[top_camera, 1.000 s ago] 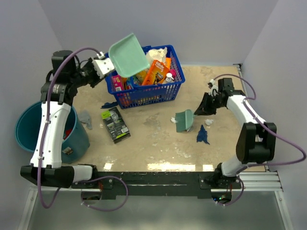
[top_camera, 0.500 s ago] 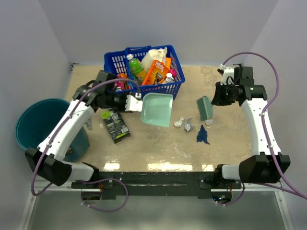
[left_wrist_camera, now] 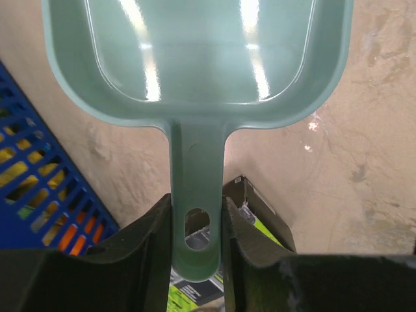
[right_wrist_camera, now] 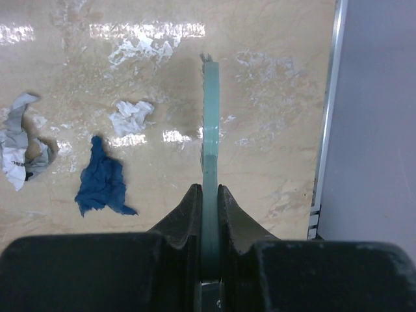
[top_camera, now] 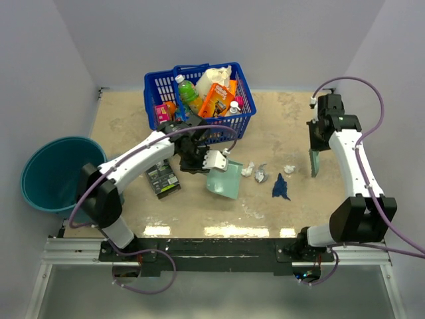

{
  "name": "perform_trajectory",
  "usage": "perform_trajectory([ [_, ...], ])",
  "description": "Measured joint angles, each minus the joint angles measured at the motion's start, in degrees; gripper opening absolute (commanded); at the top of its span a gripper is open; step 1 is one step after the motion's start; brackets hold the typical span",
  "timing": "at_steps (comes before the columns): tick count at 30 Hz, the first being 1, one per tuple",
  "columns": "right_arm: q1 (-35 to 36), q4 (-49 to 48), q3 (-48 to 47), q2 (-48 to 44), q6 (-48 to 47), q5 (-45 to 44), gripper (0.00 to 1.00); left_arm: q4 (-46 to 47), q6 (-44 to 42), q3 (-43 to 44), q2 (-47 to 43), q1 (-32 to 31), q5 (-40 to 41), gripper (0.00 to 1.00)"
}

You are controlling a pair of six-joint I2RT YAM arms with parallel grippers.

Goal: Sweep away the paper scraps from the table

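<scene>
A teal bucket (top_camera: 50, 174) stands off the left edge of the counter (top_camera: 292, 212). A flat black-and-green packet (top_camera: 161, 178) lies near it; its print is too small to read. Behind, a blue basket (top_camera: 199, 100) is crowded with bottles and bright packets, their labels not legible. The left tool (left_wrist_camera: 198, 221) is clamped on the handle of the mint-green dustpan (left_wrist_camera: 195, 52), which tilts down onto the counter in front of the basket. The paper scraps (top_camera: 261, 174) lie on the counter right of the pan: a white wad (top_camera: 248, 169) just beside its rim, a grey shred (right_wrist_camera: 16, 140), a dark blue scrap (right_wrist_camera: 101, 185) and a small white scrap (right_wrist_camera: 130, 117). Further right, the right tool (right_wrist_camera: 208, 195) is closed tight on the mint-green brush (right_wrist_camera: 209, 117), apart from the scraps.
</scene>
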State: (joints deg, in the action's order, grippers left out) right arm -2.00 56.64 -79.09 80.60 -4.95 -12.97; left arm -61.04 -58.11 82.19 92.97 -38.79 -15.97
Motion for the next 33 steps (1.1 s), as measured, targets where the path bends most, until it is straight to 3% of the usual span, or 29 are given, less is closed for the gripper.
perform_trajectory([
  [12,0.61,0.98,0.20,7.23,1.92,5.18,0.00,-1.27,15.67,6.29,15.02,-2.19,14.25,0.00],
  [20,5.60,0.44,0.83,7.13,5.66,11.74,0.00,-1.01,16.83,9.20,17.46,-3.34,15.13,0.00],
  [27,9.05,-1.20,0.96,7.56,8.39,17.79,0.00,1.38,16.50,14.99,24.02,-8.07,15.08,0.00],
  [33,10.36,-2.99,0.24,10.12,10.64,31.56,0.00,4.09,16.96,15.10,25.22,-10.27,13.29,0.00],
])
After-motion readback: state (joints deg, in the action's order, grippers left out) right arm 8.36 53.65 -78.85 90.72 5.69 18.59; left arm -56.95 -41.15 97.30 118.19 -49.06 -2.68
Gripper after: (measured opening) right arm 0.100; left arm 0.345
